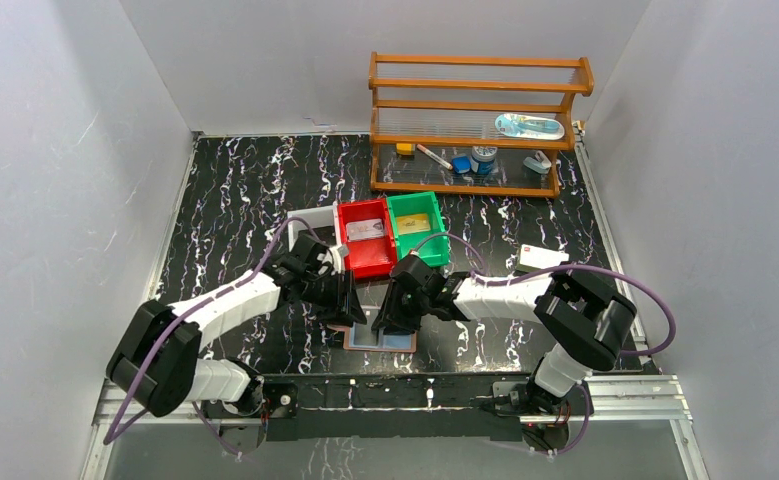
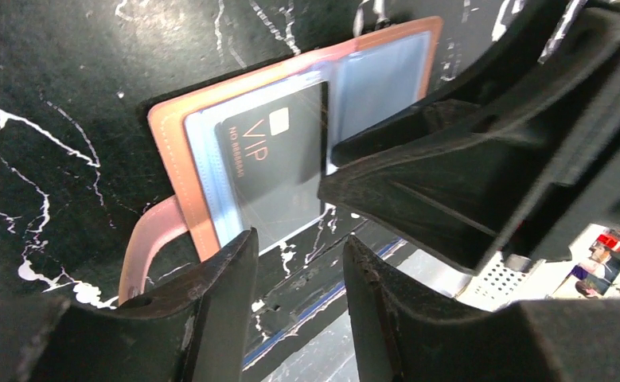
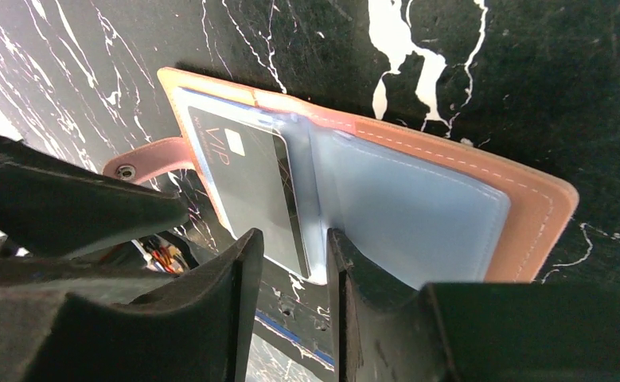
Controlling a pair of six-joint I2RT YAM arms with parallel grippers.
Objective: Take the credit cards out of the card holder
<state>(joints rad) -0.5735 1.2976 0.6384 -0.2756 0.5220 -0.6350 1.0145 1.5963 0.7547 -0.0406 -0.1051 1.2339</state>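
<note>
The card holder [image 1: 397, 343] lies open on the black marbled table near its front edge, reddish-brown with pale blue clear pockets [image 3: 418, 207]. A black credit card marked VIP [image 2: 271, 171] sits in the pocket on the strap-tab side [image 3: 247, 187]; the other pocket looks empty. The strap tab [image 3: 143, 159] sticks out sideways. My left gripper [image 2: 298, 239] hovers open over the holder's near edge by the card, with nothing between its fingers. My right gripper [image 3: 294, 237] stands open just above the card's near corner and the fold. The two grippers [image 1: 350, 315] [image 1: 393, 320] are close together over the holder.
A red bin [image 1: 353, 262] and a green bin [image 1: 435, 252], each with a card inside, stand just behind the grippers. A white box with a red mark [image 1: 543, 258] lies to the right. A wooden rack [image 1: 475, 120] with small items is at the back.
</note>
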